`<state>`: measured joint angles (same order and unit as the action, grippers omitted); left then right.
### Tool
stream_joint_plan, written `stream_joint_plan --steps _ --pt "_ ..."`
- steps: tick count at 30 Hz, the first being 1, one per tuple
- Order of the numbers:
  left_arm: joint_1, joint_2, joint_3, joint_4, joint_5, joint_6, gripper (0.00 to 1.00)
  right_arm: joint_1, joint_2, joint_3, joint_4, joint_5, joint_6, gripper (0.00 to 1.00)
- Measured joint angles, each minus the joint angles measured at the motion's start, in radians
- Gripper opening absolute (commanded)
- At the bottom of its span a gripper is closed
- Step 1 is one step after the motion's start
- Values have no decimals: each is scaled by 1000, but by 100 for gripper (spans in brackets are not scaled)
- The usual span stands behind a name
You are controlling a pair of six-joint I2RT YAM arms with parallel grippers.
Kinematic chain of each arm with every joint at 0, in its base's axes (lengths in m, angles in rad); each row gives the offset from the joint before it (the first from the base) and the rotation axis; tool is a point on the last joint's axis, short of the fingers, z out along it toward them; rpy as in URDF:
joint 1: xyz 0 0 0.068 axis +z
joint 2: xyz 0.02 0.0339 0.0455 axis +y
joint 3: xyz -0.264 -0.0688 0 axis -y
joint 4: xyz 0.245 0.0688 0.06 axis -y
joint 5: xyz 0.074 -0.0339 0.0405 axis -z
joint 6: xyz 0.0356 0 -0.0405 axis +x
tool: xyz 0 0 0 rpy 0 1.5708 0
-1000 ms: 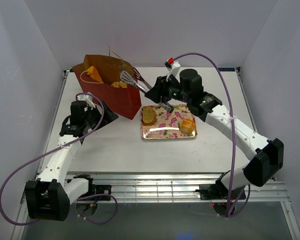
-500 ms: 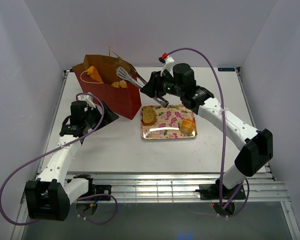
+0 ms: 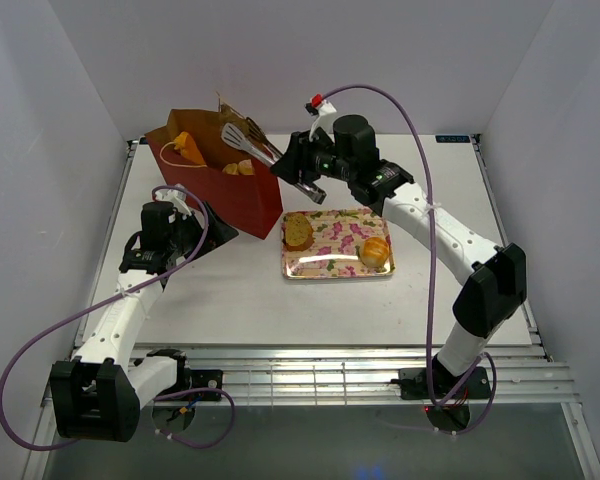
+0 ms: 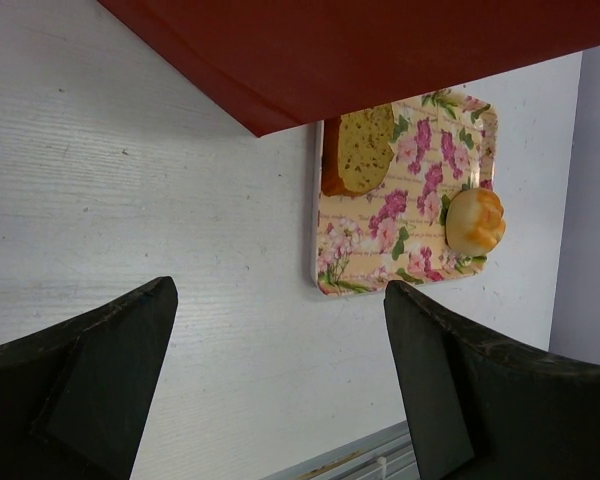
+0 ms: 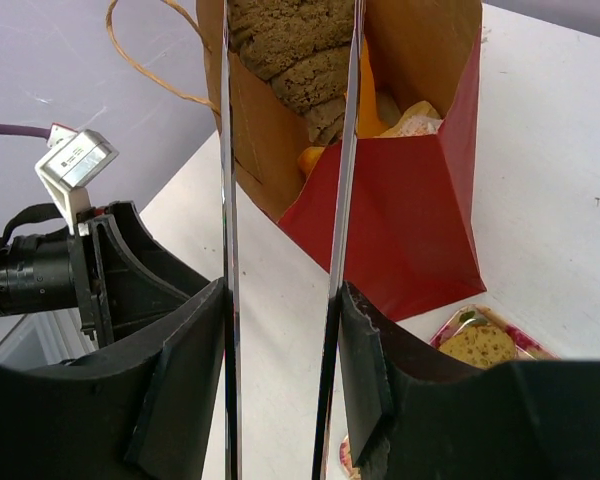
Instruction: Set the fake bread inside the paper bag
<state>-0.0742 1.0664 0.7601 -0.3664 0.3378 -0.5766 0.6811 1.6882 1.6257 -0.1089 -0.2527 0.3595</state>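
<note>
The dark red paper bag [image 3: 220, 185] stands open at the back left with orange pastries [image 3: 188, 148] inside. My right gripper [image 3: 302, 180] is shut on metal tongs [image 3: 242, 140] that reach over the bag's mouth. In the right wrist view the tongs [image 5: 227, 200] hold a brown twisted loaf [image 5: 295, 45] between their tips above the bag [image 5: 400, 210]; my gripper [image 5: 280, 340] squeezes their arms. A toast slice [image 3: 298, 231] and a round roll [image 3: 376, 251] lie on the floral tray [image 3: 330, 262]. My left gripper [image 3: 215, 228] is open and empty beside the bag's base.
The left wrist view shows the bag's red wall [image 4: 380, 50], the tray [image 4: 400, 200] with the toast [image 4: 358, 150] and the roll [image 4: 474, 221], and bare white table between its fingers [image 4: 100, 370]. Grey walls close in the table on three sides.
My right gripper has carried the tongs left and back, a little further over the bag's mouth. The left arm has not moved.
</note>
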Motion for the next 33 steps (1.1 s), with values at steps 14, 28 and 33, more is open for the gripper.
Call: stream_joint_plan --steps 14,28,33 --pt "0 0 0 2 10 0 95 2 45 63 -7 -11 2 50" --pt "0 0 0 5 15 -1 95 5 19 -59 18 7 4 53" --pt "0 0 0 6 16 -1 95 5 3 -68 30 13 6 66"
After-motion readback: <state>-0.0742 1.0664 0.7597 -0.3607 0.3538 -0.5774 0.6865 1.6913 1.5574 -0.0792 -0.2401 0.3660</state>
